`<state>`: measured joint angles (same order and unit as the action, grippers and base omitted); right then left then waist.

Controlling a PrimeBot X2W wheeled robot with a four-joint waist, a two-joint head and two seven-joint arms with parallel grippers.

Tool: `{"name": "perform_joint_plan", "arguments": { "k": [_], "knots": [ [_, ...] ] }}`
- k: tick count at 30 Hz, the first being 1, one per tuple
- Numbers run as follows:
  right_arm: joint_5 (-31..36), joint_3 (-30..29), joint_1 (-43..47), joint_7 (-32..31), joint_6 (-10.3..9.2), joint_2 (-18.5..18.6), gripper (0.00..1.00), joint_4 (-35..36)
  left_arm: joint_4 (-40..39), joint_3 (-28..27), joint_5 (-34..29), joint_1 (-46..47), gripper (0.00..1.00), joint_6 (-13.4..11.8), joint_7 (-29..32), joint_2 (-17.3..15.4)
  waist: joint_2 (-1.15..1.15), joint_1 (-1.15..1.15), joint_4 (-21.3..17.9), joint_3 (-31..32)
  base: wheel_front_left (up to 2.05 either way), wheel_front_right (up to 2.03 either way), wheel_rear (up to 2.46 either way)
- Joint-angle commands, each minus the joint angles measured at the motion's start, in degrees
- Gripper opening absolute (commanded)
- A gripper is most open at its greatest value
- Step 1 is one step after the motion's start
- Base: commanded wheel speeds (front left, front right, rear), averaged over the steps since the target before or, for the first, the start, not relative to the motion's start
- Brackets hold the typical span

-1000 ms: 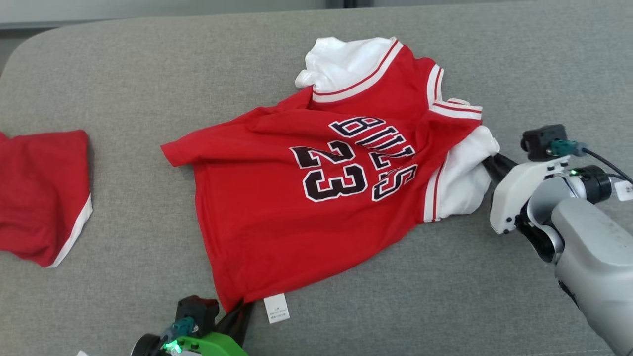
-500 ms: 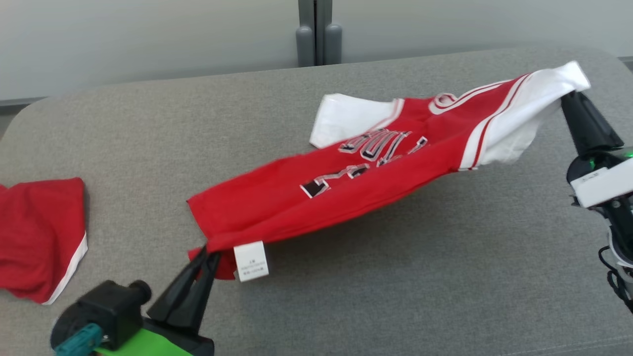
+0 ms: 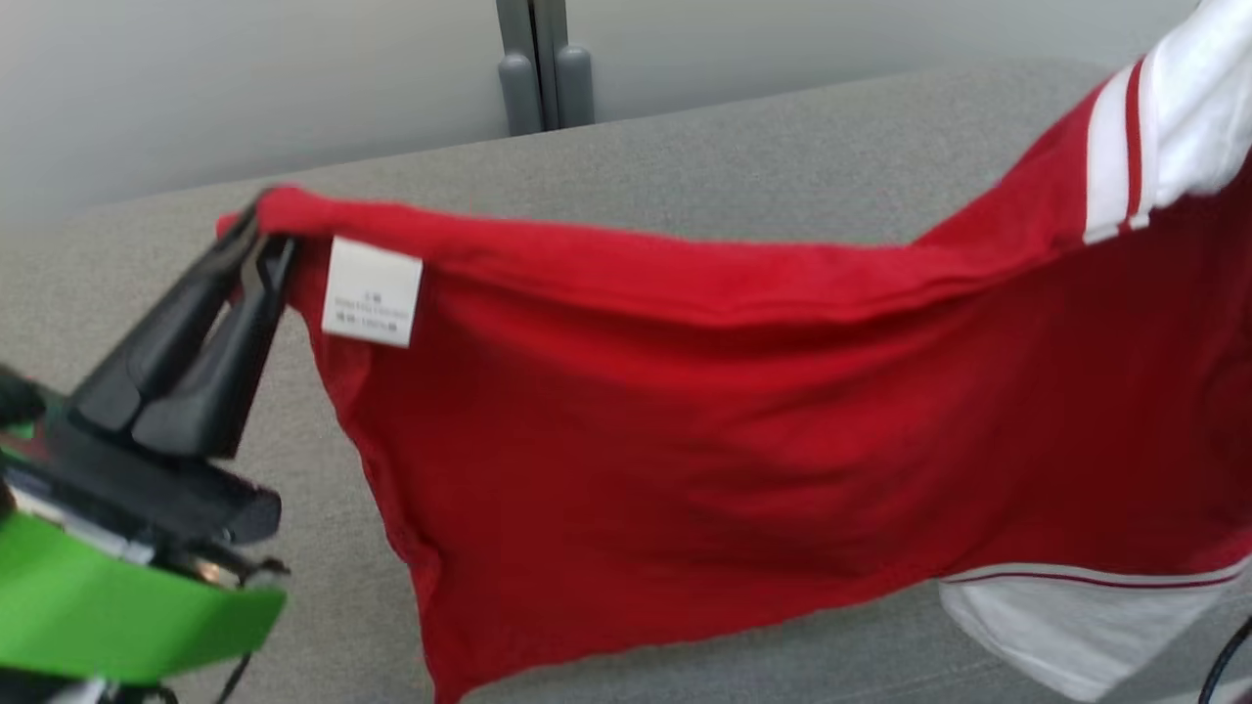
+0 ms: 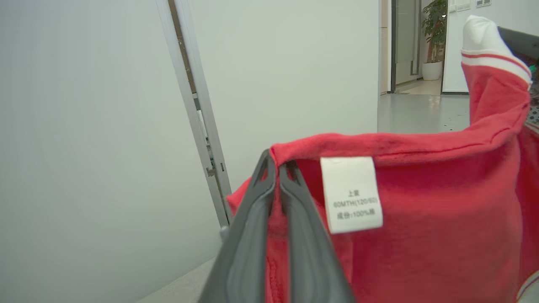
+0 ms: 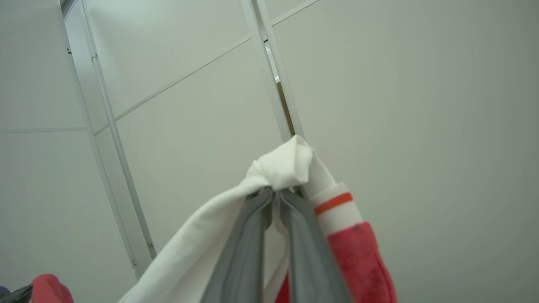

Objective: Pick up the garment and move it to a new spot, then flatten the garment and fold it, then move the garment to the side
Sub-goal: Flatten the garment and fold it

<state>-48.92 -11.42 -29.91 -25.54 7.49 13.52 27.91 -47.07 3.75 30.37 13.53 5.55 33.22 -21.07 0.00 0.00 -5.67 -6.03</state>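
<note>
The red jersey hangs in the air over the grey padded surface. It is stretched like a curtain from the head view's 10 o'clock to its 2 o'clock, with the plain side toward the camera. Its second white sleeve droops at 5 o'clock; whether that sleeve touches the padding I cannot tell.

The left gripper has its fingers pressed together on the hem corner at 10 o'clock. The right gripper, seen from its own wrist, is closed on the bunched tip of the other white sleeve.

Both holds look thin to me. The left takes only a corner of cloth and the right only a knot of sleeve, so a harder pull apart could slide either one out. The jersey would then swing down from one point. If it is lowered as it hangs, the drooping sleeve and bottom edge may land first and fold under, leaving creases to flatten.

The white care label sits just at 3 o'clock of the left fingertips. It reads "60MTH(120/60)", then a line ending "100%" with Chinese characters.
</note>
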Motion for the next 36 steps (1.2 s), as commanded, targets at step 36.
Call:
{"name": "perform_joint_plan", "arguments": {
  "k": [36],
  "knots": [
    [8.2,15.1,-23.7,35.6,0.00,-7.7,0.00,-62.6,82.7,25.4,3.5,39.3,0.00,1.9,-44.0,-2.0,0.00,0.00,-1.4,-19.2,0.00,0.00,0.00]
  ]
}}
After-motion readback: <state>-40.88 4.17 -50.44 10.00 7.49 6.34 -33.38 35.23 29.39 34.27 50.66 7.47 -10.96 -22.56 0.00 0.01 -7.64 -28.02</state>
